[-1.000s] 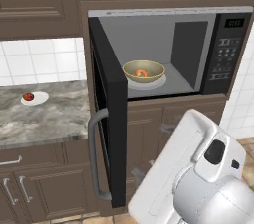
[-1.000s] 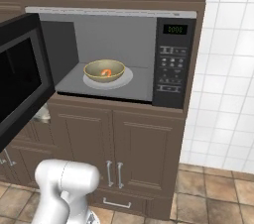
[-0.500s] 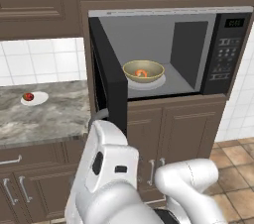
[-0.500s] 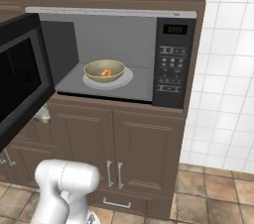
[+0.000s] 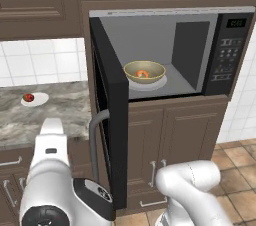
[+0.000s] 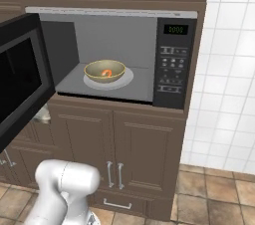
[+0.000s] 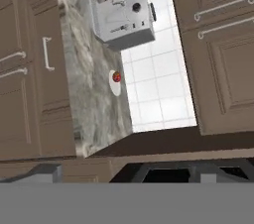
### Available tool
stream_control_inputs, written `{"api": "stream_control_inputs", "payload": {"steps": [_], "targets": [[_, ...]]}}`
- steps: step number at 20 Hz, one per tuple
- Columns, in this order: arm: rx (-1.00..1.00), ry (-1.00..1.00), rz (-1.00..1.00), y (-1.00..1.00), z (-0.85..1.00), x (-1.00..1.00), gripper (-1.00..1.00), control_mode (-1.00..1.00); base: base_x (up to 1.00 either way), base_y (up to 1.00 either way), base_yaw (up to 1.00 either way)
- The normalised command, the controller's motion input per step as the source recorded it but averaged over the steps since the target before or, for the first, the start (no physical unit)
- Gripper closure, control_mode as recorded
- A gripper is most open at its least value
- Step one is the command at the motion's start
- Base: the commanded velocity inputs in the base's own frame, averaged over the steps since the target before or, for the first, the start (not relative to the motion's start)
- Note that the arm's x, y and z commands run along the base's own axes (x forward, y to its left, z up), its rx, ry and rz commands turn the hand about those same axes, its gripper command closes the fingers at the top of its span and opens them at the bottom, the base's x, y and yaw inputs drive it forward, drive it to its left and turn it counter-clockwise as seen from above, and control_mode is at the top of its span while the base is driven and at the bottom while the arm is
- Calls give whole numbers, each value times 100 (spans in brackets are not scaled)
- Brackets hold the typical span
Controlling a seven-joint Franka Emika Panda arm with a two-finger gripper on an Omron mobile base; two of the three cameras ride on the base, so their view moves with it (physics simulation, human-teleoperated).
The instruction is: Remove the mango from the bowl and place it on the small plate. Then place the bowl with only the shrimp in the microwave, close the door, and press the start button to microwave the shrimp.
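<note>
The olive-yellow bowl [image 5: 144,72] [image 6: 104,70] stands inside the open microwave [image 5: 227,52] [image 6: 173,59] on its white turntable, and the orange shrimp [image 5: 142,74] [image 6: 106,73] lies in it. The black door [image 5: 112,115] [image 6: 22,79] is swung wide open, its grey bar handle [image 5: 94,137] facing outward. On the marble counter to the left, the red mango [image 5: 28,97] [image 7: 116,76] rests on the small white plate [image 5: 39,99] [image 7: 113,85]. My gripper [image 5: 51,124] is raised at the lower left, in front of the counter and left of the door. Its fingers are spread apart.
A grey coffee machine stands farther along the marble counter [image 5: 65,115] [image 7: 94,104]. Brown cabinet doors and drawers [image 6: 114,144] sit below the microwave and counter. The open door juts out into the space in front of the cabinets. Tiled floor [image 6: 214,194] lies to the right.
My arm has swung from the lower right across to the lower left of the left base view, ending left of the open door. Bowl, door, plate and mango have not moved.
</note>
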Motion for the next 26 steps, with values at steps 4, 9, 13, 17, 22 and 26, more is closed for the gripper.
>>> {"api": "stream_control_inputs", "payload": {"steps": [4, 9, 13, 17, 22, 26], "targets": [[-21, 3, -22, 18, -26, 84, -100, -100, 0, 0, 0], [-4, 0, -14, -75, 0, 11, -100, -100, 0, 0, 0], [0, 0, -8, -100, 0, 6, -100, -100, 0, 0, 0], [0, -3, -8, -100, 5, -1, -100, -100, 0, 0, 0], [0, -6, -6, -100, 20, -4, -100, -100, 0, 0, 0], [0, -3, -4, -100, 32, 1, -100, -100, 0, 0, 0]]}}
